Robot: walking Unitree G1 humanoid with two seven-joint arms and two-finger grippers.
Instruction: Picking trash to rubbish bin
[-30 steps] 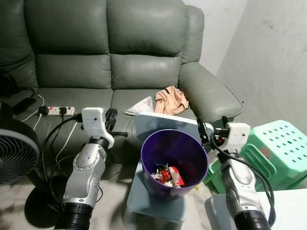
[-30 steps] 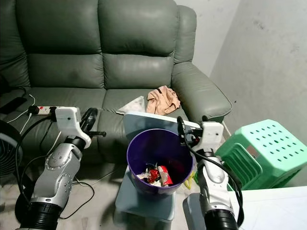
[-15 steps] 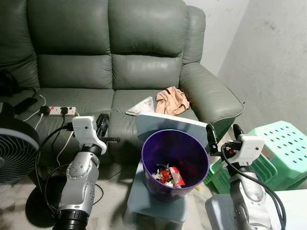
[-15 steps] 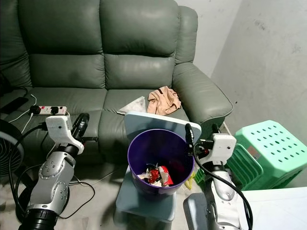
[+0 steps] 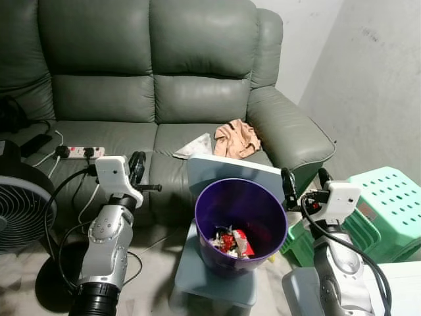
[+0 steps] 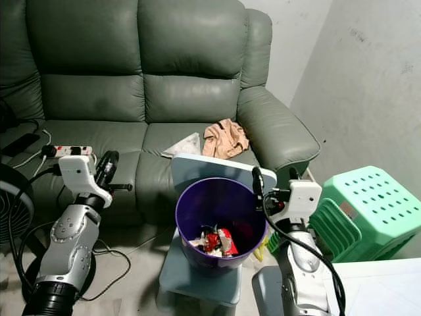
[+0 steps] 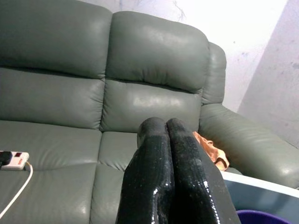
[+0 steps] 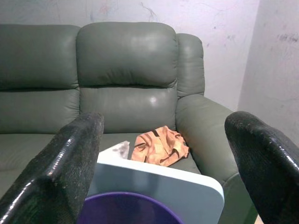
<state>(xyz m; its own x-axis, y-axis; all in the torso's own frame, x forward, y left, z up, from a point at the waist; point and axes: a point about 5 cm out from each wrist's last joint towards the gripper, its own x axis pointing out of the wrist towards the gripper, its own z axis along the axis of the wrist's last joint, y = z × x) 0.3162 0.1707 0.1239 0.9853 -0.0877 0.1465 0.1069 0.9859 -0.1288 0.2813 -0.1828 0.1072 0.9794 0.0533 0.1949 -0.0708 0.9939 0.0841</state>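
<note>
The purple rubbish bin point(image 5: 241, 220) stands on a pale blue stool just before the grey sofa point(image 5: 164, 85), and it already holds a few red and white wrappers point(image 5: 230, 241) at its bottom. What looks like the next trash, a crumpled white tissue point(image 5: 195, 145), lies on the sofa seat just behind the bin, beside an orange cloth point(image 5: 237, 137) that may be trash or clothing; I cannot tell which. The right gripper point(image 5: 304, 183) hangs just beside the bin's rim on the armrest side, its fingers spread wide and empty, with the tissue beyond the bin from it. The left gripper point(image 7: 161, 135) sits on the bin's other side near the seat front, fingers pressed together with nothing between them. To do this step well, I judge the right arm should rise above the bin's rim and the blue board behind it, reach over to the seat, and close on the tissue's raised fold without dragging it against the cloth.
</note>
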